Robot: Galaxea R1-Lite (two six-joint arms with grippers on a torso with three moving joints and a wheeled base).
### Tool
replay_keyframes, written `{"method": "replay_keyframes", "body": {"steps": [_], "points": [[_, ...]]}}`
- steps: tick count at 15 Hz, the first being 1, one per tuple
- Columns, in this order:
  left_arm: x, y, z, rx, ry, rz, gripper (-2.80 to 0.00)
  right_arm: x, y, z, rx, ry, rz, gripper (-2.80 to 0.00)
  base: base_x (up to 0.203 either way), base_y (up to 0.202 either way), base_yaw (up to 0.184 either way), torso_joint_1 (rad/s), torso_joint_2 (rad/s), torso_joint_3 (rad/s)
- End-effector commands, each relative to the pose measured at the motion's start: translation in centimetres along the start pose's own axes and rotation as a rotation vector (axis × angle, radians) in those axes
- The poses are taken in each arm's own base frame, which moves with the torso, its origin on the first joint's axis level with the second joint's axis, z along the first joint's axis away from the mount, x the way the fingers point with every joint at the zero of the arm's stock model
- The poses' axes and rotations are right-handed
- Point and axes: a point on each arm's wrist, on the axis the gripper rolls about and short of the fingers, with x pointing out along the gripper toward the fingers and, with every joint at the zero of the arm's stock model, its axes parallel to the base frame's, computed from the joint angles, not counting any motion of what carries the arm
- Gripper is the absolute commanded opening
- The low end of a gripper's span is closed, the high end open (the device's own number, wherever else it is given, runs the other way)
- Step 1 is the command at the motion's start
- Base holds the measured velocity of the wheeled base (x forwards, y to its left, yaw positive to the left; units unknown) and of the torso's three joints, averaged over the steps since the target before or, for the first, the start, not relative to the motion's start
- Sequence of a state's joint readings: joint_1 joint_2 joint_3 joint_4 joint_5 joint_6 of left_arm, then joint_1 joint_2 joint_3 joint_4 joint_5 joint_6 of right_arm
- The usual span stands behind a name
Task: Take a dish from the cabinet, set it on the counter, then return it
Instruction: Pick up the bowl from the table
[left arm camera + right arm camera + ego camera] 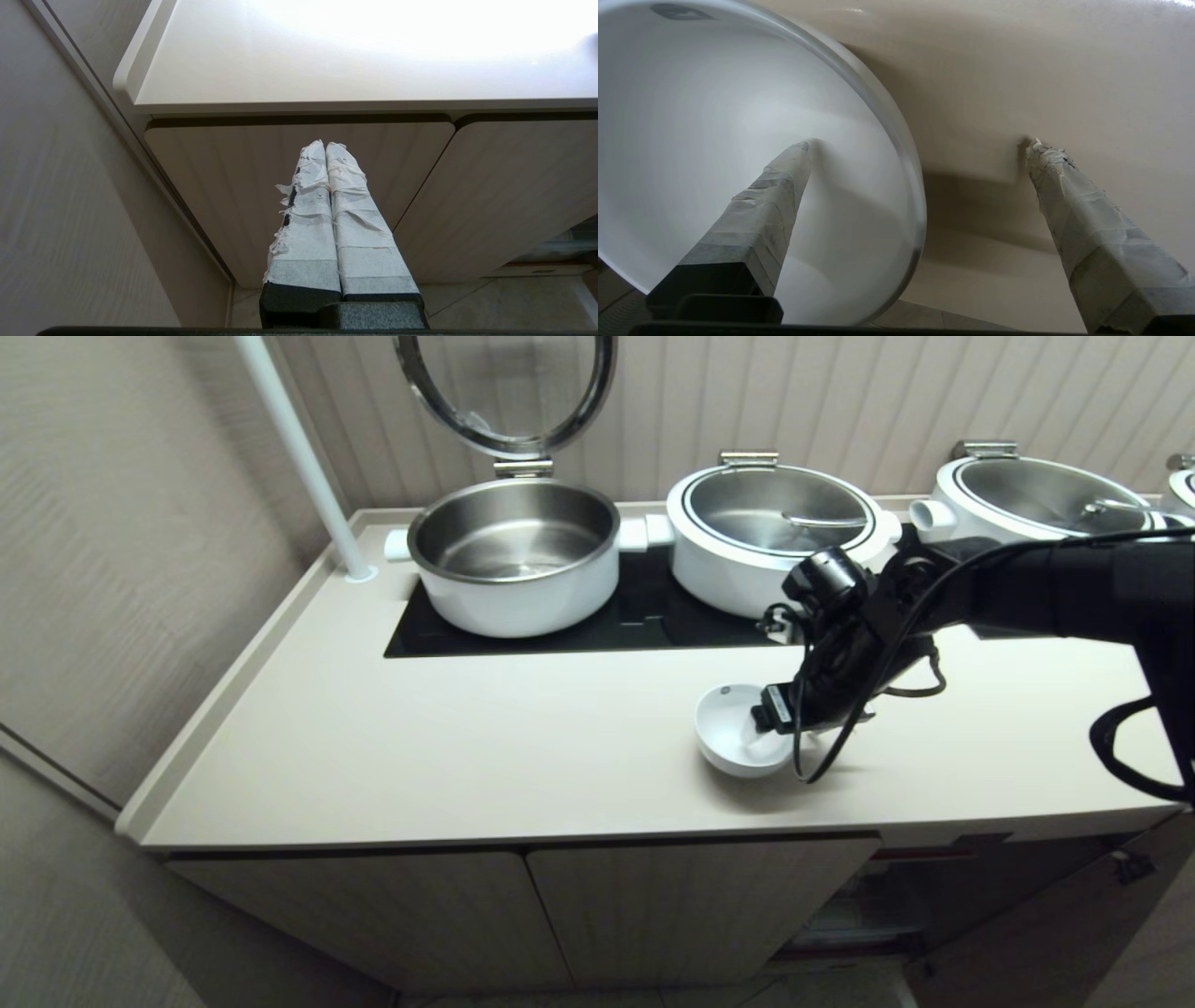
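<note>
The dish (733, 728), a small white bowl, rests mouth-up on the cream counter (467, 756) near its front edge, right of centre. My right gripper (780, 733) reaches down over the bowl's right side and stands open. In the right wrist view the gripper (919, 144) straddles the rim of the dish (714, 116), one taped finger inside the bowl, the other outside above the counter (1064, 70). Neither finger presses on the rim. My left gripper (325, 145) is shut and empty, parked low before the cabinet (233, 177) doors.
Four white-and-steel pots stand at the back: one with its lid raised (513, 560), two lidded (775, 532) (1036, 499), and one only partly in view, on or by the black panel (635, 616). A white pole (299, 457) rises at the back left corner. The cabinet (653, 915) is open at its right end.
</note>
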State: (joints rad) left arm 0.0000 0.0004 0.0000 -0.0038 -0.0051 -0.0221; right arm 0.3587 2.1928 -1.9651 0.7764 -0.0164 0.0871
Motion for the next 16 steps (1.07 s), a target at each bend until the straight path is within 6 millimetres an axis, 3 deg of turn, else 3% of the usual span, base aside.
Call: {"method": "replay_keyframes", "body": {"steps": [1,16], "points": [[0.0,0.0,0.0,-0.001,-0.001,0.000,-2.80,0.1,0.0,-0.1,-0.002,0.007,-0.002,0.00,0.000,0.000,0.000,0.000,0.00,0.000],[0.0,0.0,0.0,-0.001,-0.001,0.000,-2.80,0.6,1.1,0.3,-0.029,-0.029,0.014,0.00,0.000,0.000,0.000,0.000,0.00,0.000]]}}
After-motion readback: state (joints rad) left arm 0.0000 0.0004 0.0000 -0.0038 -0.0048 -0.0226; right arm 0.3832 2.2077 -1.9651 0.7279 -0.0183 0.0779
